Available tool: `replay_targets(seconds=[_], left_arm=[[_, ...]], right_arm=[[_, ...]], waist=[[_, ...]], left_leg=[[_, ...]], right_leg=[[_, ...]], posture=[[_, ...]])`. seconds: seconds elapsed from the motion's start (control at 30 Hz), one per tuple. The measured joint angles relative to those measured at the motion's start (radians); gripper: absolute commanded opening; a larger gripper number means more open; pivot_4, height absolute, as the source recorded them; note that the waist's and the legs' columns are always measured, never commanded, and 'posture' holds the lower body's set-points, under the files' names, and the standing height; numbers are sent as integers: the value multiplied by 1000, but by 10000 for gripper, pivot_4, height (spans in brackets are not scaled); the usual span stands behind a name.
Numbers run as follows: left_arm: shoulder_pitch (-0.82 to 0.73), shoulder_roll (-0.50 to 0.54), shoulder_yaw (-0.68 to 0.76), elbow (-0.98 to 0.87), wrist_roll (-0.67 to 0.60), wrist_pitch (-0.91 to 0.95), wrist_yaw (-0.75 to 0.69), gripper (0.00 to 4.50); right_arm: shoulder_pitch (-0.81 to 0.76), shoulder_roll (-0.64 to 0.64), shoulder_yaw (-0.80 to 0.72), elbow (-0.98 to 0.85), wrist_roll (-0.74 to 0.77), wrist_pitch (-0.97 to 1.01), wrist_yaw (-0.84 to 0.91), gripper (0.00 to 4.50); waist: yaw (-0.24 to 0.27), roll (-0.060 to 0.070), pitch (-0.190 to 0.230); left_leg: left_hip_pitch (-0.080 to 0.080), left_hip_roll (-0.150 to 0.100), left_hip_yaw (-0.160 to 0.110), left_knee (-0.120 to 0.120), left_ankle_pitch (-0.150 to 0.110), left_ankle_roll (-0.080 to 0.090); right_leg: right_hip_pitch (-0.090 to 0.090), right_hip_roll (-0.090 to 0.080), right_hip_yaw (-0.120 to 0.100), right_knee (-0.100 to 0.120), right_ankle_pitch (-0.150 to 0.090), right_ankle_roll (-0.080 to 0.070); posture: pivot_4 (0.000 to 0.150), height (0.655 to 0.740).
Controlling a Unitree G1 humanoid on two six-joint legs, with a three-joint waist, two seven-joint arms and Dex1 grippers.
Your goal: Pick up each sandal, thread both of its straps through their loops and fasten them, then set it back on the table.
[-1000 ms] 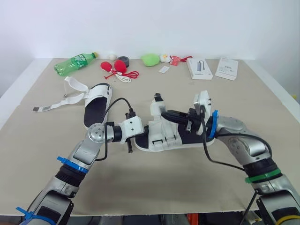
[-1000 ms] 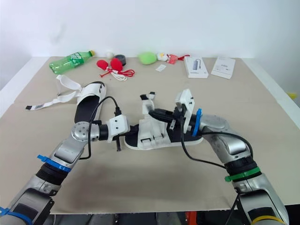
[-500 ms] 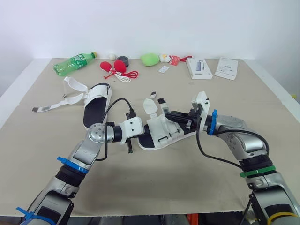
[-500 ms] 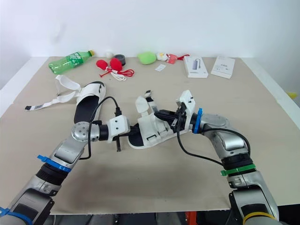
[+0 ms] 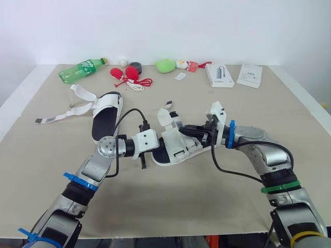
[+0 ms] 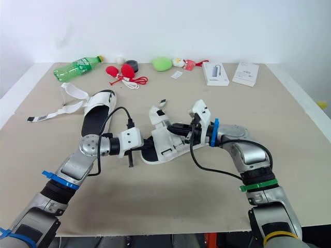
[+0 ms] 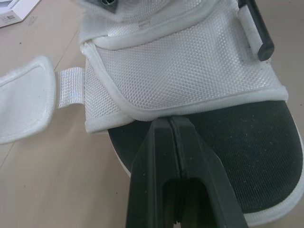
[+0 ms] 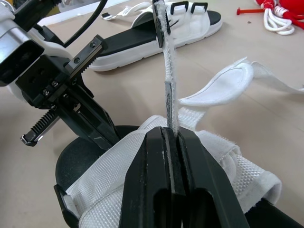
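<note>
a beige table point(image 5: 170, 201) with a white edge. along its far side, left to right: a green bottle point(image 5: 83, 67) on its side, a white ball point(image 5: 123, 62), a dark tape roll point(image 5: 136, 65), a red bundle point(image 5: 129, 74) with red and white cord, a green lump point(image 5: 166, 65), a small toy point(image 5: 181, 63), a red tag point(image 5: 194, 65), a white card point(image 5: 181, 76), a white box point(image 5: 220, 75) and a white packet point(image 5: 250, 75). nearer, on the left, a sandal point(image 5: 106, 114) lies flat, its white straps point(image 5: 77, 101) loose and spread over the table.

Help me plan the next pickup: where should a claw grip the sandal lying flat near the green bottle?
Probably pinch the loose sandal across its near sole edge, coming in low from the robot's side. That end is bare footbed, while its open straps splay leftward from the far end.
</note>
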Motion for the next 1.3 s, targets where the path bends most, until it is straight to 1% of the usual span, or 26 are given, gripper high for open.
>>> replay_targets(seconds=[0.1,0.2,0.23,0.27,0.3,0.37,0.47,0.5,0.53,0.57,0.6,0.63,0.67,0.73,0.77,0.87,0.97,1.13,1.3], left_arm=[[0,-1,0,1,1,0,0,0],[0,-1,1,1,1,0,2,0],[0,-3,1,-1,0,0,2,0],[0,-3,1,-1,0,0,2,0],[0,-3,1,-1,0,0,2,0],[1,-3,1,-2,0,1,2,0],[4,-2,1,-6,0,2,3,0],[4,-2,1,-6,0,2,3,0],[6,0,1,-8,0,3,4,0],[6,0,1,-8,0,3,4,0],[8,1,2,-10,0,3,5,0],[8,2,2,-11,0,4,5,0],[10,4,3,-14,1,6,5,0],[10,4,3,-16,1,7,5,0],[10,4,2,-16,1,7,5,0],[10,4,1,-17,0,7,3,0],[10,3,1,-18,0,8,3,0],[15,3,1,-38,0,8,1,0],[19,3,0,-47,0,10,-1,0]], right_arm=[[-16,18,-4,24,-12,22,-2,1234],[-40,37,-8,71,-35,20,-12,10549],[-45,44,-8,84,-46,7,-16,16391],[-47,47,-9,87,-49,2,-17,19063],[-49,51,-10,92,-60,-16,-21,22694],[-52,56,-13,106,-84,-53,-31,31277],[-54,66,-42,113,-108,-121,-46,31277],[-54,66,-42,113,-108,-122,-47,28584],[-60,74,-52,113,-110,-139,-49,24705],[-61,75,-52,113,-110,-139,-48,24705],[-76,83,-55,110,-109,-149,-45,17137],[-81,86,-55,108,-108,-149,-45,15286],[-99,94,-57,103,-105,-147,-45,11879],[-131,105,-62,85,-93,-136,-35,2068],[-147,107,-63,72,-83,-123,-23,659],[-180,103,-42,56,-78,-64,23,659],[-187,102,6,111,-117,-49,50,659],[-263,95,79,359,-255,-162,107,659],[-335,94,94,506,-352,-296,135,659]], waist=[[-2,0,0],[-3,0,0],[-3,0,0],[-3,0,0],[-3,0,0],[-3,0,0],[-3,0,0],[-3,0,0],[-4,0,0],[-4,0,0],[-5,0,0],[-6,0,0],[-8,0,0],[-8,0,0],[-8,0,0],[-7,0,0],[-7,0,0],[-8,1,0],[-8,1,0]], left_leg=[[0,0,0,0,0,0],[0,0,0,0,0,0],[0,0,0,0,0,0],[0,0,0,0,0,0],[0,0,0,0,0,0],[0,0,0,0,0,0],[0,0,0,0,0,0],[0,0,0,0,0,0],[0,0,0,0,0,0],[0,0,0,0,0,0],[0,0,0,0,0,0],[0,0,0,0,0,0],[0,0,0,0,0,0],[0,0,0,0,0,0],[0,0,0,0,0,0],[0,0,0,-1,0,0],[0,0,0,-1,0,0],[-1,0,0,-1,0,0],[0,0,0,-3,0,0]], right_leg=[[0,0,0,0,0,0],[0,0,0,0,1,0],[0,0,0,0,1,0],[0,0,0,0,1,0],[0,0,0,0,1,0],[0,0,0,0,1,0],[0,0,0,0,1,1],[0,0,0,0,1,1],[0,0,0,0,1,1],[0,0,0,0,1,1],[0,0,0,0,1,1],[-1,0,0,0,1,1],[-1,0,0,0,1,0],[-1,0,0,0,1,1],[-1,0,0,0,1,1],[0,0,0,0,0,0],[-1,0,0,0,0,0],[-2,0,0,0,0,0],[-2,0,0,0,0,1]], posture=[[1500,7400],[1500,7400],[1500,7400],[1500,7400],[1500,7400],[1500,7400],[1500,7400],[1500,7400],[1500,7400],[1500,7400],[1500,7400],[1500,7400],[1500,7400],[1500,7400],[1500,7400],[1500,7400],[1500,7400],[1500,7400],[1500,7400]])
